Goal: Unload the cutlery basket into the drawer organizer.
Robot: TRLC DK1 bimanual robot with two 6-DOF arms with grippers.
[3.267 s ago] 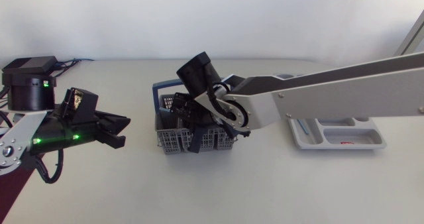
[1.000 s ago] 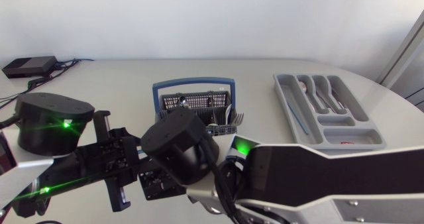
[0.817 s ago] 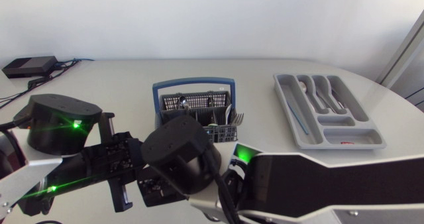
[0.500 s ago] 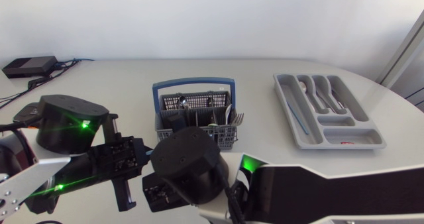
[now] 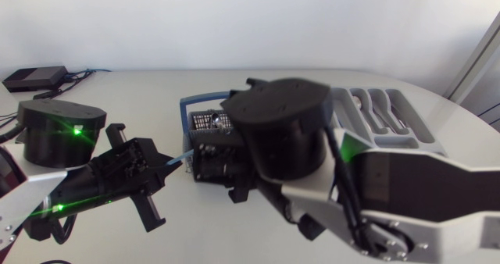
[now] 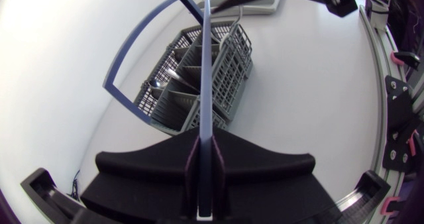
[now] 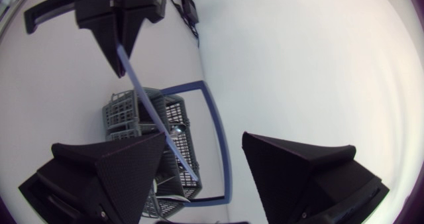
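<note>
Pinching the blue stick (image 6: 207, 58) in our left gripper (image 6: 205, 139), we are holding it clear of the wide-open right gripper (image 7: 203, 139); letting go early is risking a drop onto the basket (image 6: 233, 68).

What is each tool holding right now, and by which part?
The left tool grips a thin blue utensil by one end. The right tool is open; the utensil's other end sits beyond its fingers, unclamped.

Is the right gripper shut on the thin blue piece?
No, the fingers of the right gripper stand wide apart; the thin blue piece beyond them is clamped by the left gripper.
</note>
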